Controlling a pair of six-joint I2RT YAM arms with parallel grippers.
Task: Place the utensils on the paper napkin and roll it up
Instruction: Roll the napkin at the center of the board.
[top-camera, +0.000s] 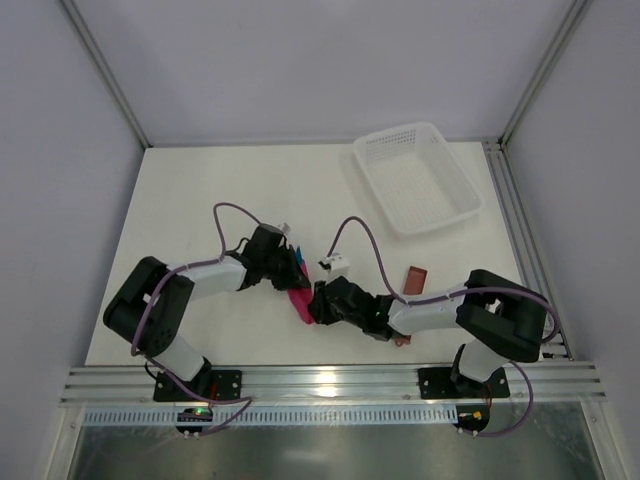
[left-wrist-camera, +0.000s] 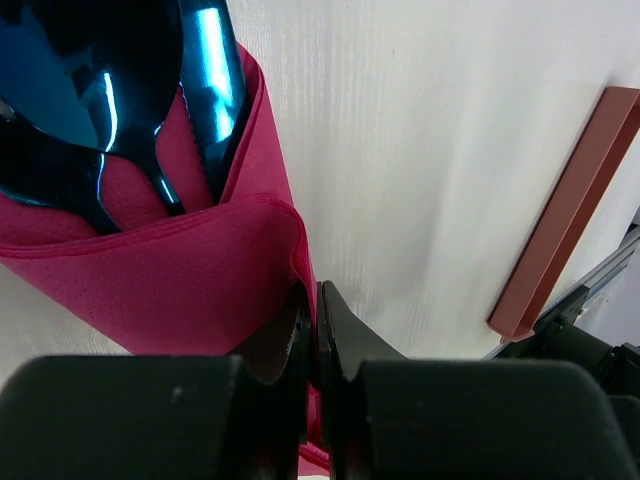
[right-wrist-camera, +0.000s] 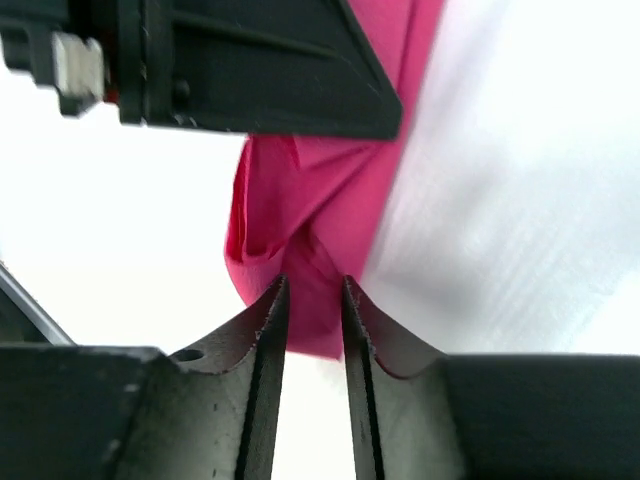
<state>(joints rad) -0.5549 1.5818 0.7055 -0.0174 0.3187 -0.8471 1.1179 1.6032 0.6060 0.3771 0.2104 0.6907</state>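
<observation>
At the centre of the white table (top-camera: 200, 200), a thin magenta paper napkin (left-wrist-camera: 200, 285) wraps glossy blue plastic utensils (left-wrist-camera: 150, 100). The left gripper (left-wrist-camera: 315, 310), at eleven o'clock, pinches its edge, likely anchoring the roll. The right gripper (right-wrist-camera: 313, 300), at three o'clock, straddles it, jaws slightly parted.

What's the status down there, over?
Left gripper shut on paper napkin edge. Right gripper: jaws slightly apart around its end, grip unclear. Blue utensils wrapped inside, ends showing. Reddish-brown sleeve lies apart.
</observation>
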